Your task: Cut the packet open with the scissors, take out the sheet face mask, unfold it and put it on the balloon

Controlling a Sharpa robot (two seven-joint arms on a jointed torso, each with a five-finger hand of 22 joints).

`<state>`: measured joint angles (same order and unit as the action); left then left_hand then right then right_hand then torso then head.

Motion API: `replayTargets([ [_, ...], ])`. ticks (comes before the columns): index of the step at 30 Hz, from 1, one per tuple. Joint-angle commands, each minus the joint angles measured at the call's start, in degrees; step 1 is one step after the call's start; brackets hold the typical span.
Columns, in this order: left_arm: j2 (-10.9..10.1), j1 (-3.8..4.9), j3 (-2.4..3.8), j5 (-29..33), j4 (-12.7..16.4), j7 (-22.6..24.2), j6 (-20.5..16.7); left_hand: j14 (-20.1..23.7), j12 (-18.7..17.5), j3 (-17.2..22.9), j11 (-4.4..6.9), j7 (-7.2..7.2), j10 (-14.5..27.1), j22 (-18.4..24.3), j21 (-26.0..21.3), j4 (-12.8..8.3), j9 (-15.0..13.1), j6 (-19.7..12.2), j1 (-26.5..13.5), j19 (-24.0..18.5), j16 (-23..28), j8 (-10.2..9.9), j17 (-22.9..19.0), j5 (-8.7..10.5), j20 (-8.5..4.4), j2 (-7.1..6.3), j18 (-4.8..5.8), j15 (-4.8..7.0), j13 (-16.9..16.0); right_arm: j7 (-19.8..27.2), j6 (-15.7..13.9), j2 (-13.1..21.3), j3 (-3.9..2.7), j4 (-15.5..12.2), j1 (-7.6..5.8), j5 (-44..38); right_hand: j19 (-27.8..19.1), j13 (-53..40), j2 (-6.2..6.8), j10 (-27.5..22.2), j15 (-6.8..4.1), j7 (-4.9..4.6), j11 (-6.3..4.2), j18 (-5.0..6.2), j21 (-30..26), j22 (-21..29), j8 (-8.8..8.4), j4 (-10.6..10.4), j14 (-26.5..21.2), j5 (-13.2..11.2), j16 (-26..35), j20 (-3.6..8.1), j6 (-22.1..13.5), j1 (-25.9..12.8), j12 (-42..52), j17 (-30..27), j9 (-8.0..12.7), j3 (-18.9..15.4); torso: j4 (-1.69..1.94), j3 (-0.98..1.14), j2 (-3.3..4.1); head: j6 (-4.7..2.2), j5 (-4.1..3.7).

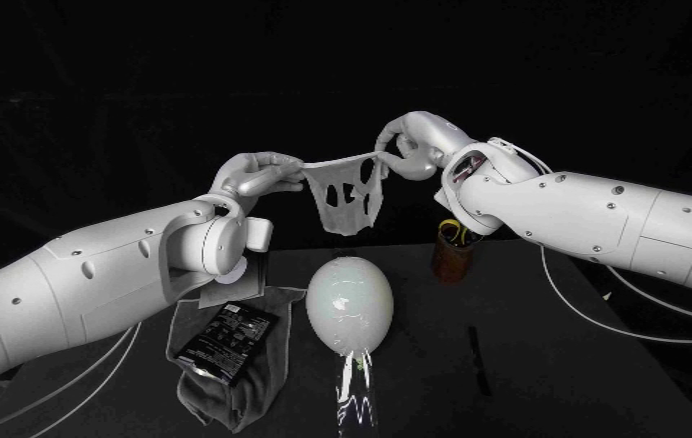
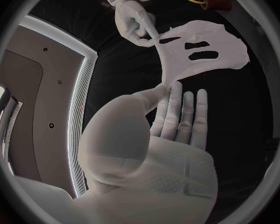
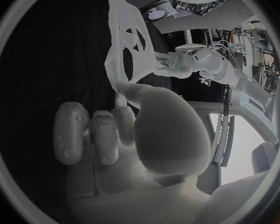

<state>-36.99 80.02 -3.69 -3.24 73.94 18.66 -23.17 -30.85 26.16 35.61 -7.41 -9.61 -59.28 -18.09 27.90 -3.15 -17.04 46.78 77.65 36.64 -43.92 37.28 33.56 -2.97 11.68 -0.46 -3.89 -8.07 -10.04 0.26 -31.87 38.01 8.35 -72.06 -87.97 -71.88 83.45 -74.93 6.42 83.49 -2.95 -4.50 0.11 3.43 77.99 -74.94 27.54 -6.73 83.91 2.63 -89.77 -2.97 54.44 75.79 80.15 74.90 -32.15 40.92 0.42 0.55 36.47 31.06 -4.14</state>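
Note:
The white sheet mask (image 1: pixel 346 196) hangs unfolded in the air, stretched between both hands above the balloon (image 1: pixel 351 303). My left hand (image 1: pixel 260 173) pinches its top left corner, and my right hand (image 1: pixel 410 146) pinches the top right corner. The left wrist view has the mask (image 2: pixel 202 50) spread flat, with my left hand (image 2: pixel 171 117) on one edge and my right hand (image 2: pixel 135 19) on the other. From the right wrist, the mask (image 3: pixel 124 40) runs from my right hand (image 3: pixel 109 129) to my left hand (image 3: pixel 177 64). The black packet (image 1: pixel 227 338) lies on the table.
A grey cloth (image 1: pixel 216 388) lies under the packet at the front left. Yellow-handled scissors (image 1: pixel 459 233) stand in a brown holder (image 1: pixel 453 258) right of the balloon. Crumpled clear film (image 1: pixel 353 398) trails from the balloon's near end. A thin dark strip (image 1: pixel 477 358) lies at the front right.

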Motion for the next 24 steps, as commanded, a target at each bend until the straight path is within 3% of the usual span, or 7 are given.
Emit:
replayTargets([
  [1,-1.79,0.16,0.21,-0.28,4.00,0.01,3.86,-1.05,0.40,0.11,0.27,-0.54,-0.91,-0.27,0.57,-0.43,-7.67,1.14,0.03,0.11,-0.93,-0.48,-0.23,0.20,0.45,0.26,-0.73,0.38,-0.11,1.69,1.35,0.24,0.07,0.58,0.26,-2.26,0.82,-6.02,-0.17,1.11,-0.28,0.08,-0.03,-0.84,-0.02,-11.62,2.19,-0.13,6.09,0.15,-0.23,-0.01,0.35,0.15,-0.04,15.10,-0.20,0.31,0.15,0.06,-0.16,-0.20,-0.30],
  [6,-3.48,0.26,0.38,-0.11,7.98,0.00,4.67,-1.47,0.18,0.32,0.30,-0.54,-0.94,-0.48,0.83,-0.43,-7.77,1.24,-0.08,0.23,-1.34,-0.81,-0.46,0.20,0.49,0.33,-0.79,0.56,0.05,3.11,1.95,0.97,0.20,0.29,0.68,-2.76,0.83,-5.99,-0.16,1.08,-0.28,0.07,-0.02,-0.84,0.00,-11.63,2.18,-0.16,6.09,0.15,-0.23,-0.01,0.35,0.13,-0.08,15.10,-0.18,0.30,0.16,0.18,-0.52,-0.42,-0.46],
  [16,-4.56,0.29,0.49,1.58,12.20,0.02,6.25,-2.48,0.05,0.46,0.44,-0.53,-1.64,-1.29,1.92,-0.70,-8.16,1.56,-0.14,0.75,-2.32,-1.43,-1.00,0.21,0.33,0.41,-1.07,0.89,0.25,4.12,0.53,3.75,0.29,-3.72,0.95,-3.34,0.88,-5.98,-0.13,1.08,-0.24,0.04,0.01,-0.87,0.12,-11.66,2.15,-0.30,6.09,0.15,-0.23,-0.01,0.33,0.01,-0.11,15.10,-0.12,0.22,-0.10,0.35,-1.25,-0.67,-0.65],
  [24,-5.11,0.25,0.51,1.96,14.50,0.19,6.93,-3.08,-0.15,0.47,0.47,-0.56,-1.98,-1.91,2.71,-0.70,-8.60,1.58,-0.26,0.91,-2.87,-1.78,-1.44,0.21,0.21,0.65,-1.18,1.05,0.42,3.74,-0.29,4.69,0.32,-5.30,1.08,-3.75,0.90,-6.02,-0.11,1.10,-0.24,0.04,0.01,-0.88,0.17,-11.68,2.15,-0.32,6.09,0.15,-0.23,-0.01,0.34,-0.01,-0.07,15.10,-0.11,0.20,-0.24,0.57,-1.66,-0.83,-0.76],
])
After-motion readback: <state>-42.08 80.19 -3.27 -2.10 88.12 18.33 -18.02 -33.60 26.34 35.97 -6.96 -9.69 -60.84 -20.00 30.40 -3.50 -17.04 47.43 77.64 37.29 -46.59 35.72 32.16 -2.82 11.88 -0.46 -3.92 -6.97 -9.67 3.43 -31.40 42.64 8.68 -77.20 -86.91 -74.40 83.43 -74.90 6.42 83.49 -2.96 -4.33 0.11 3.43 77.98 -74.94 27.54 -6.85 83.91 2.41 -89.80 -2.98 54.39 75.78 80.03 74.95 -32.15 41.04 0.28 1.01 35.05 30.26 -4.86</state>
